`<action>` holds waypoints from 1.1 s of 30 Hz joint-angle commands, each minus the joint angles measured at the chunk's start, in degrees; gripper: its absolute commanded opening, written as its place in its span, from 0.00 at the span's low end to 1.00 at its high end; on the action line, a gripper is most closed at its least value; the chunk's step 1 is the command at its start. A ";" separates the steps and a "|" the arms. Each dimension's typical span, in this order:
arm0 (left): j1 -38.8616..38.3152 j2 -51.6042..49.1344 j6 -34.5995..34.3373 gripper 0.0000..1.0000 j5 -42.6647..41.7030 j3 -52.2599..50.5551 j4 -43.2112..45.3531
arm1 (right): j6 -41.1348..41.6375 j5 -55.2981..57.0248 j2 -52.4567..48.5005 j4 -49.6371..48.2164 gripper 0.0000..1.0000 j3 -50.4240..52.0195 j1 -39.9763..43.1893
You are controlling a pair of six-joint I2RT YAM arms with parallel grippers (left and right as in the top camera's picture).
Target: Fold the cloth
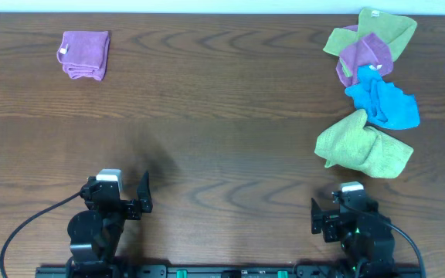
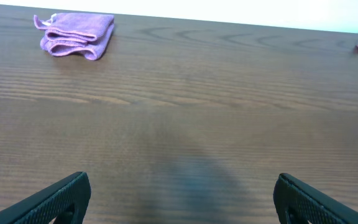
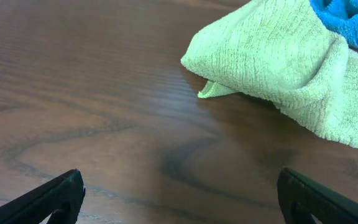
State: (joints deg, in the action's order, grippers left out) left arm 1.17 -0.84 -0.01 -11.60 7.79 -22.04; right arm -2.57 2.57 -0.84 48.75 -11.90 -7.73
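The lime-green cloth (image 1: 364, 145) lies crumpled in a loose heap at the right of the wooden table, just ahead of my right arm. In the right wrist view the cloth (image 3: 278, 56) fills the upper right, with a loose edge poking out on its near left side. No white tag shows. My right gripper (image 1: 344, 210) (image 3: 182, 196) is open and empty, low over bare table short of the cloth. My left gripper (image 1: 119, 193) (image 2: 182, 199) is open and empty over bare table at the front left, far from the cloth.
A folded purple cloth (image 1: 85, 54) (image 2: 76, 35) lies at the back left. A bright blue cloth (image 1: 383, 100) (image 3: 350, 15) touches the lime-green cloth's far side. Behind it a green cloth bunched with a purple one (image 1: 369, 42) sits at the back right corner.
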 commanded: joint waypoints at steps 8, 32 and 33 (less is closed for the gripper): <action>-0.07 0.59 -0.17 0.95 0.57 -1.25 -0.13 | -1.38 1.51 0.52 -2.32 0.99 0.79 0.48; -0.07 0.59 -0.17 0.95 0.57 -1.25 -0.13 | 39.63 6.95 -25.83 -36.74 0.99 0.63 14.93; -0.07 0.59 -0.17 0.95 0.57 -1.25 -0.13 | 39.60 4.33 -29.11 -38.60 0.99 0.55 16.48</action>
State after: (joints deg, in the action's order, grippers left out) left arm 1.17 -0.75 -0.01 -11.60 7.79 -22.02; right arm 34.35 15.86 -23.31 12.86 -11.07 4.97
